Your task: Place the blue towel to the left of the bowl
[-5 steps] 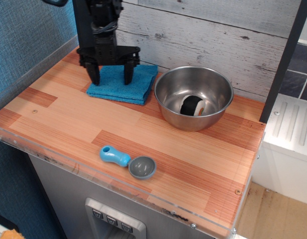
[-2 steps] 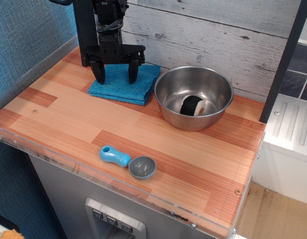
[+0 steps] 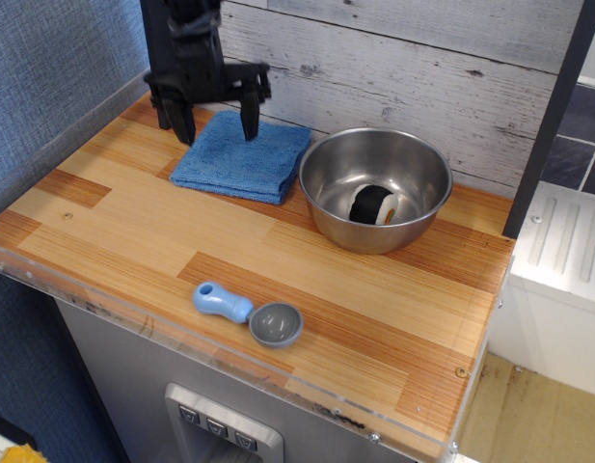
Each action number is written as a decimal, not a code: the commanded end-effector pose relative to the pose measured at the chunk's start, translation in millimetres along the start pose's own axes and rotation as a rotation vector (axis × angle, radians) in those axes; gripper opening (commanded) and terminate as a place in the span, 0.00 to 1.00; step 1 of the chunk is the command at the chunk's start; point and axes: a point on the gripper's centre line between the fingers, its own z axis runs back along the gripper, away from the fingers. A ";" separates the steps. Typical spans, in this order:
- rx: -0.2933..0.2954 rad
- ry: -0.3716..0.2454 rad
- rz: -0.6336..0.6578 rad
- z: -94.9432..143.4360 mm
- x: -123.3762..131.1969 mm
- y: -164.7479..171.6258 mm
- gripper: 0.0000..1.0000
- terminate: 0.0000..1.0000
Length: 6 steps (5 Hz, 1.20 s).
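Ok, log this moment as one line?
gripper: open, lifted above towel | blue towel: flat, left of bowl | task: looks placed

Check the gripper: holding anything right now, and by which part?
Nothing is held. The gripper is open, lifted above the blue towel, which lies flat on the counter left of the bowl.

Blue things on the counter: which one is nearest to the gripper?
The blue towel, flat beside the bowl, under the open gripper. The blue-handled scoop lies far off at the front edge.
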 end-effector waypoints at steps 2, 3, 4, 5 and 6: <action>0.077 0.176 0.001 101.2 2.4 4.9 1.00 0.00; 0.077 0.176 0.001 101.2 2.4 4.9 1.00 0.00; 0.077 0.176 0.001 101.2 2.4 4.9 1.00 0.00; 0.077 0.176 0.001 101.2 2.4 4.9 1.00 0.00; 0.077 0.176 0.001 101.2 2.4 4.9 1.00 1.00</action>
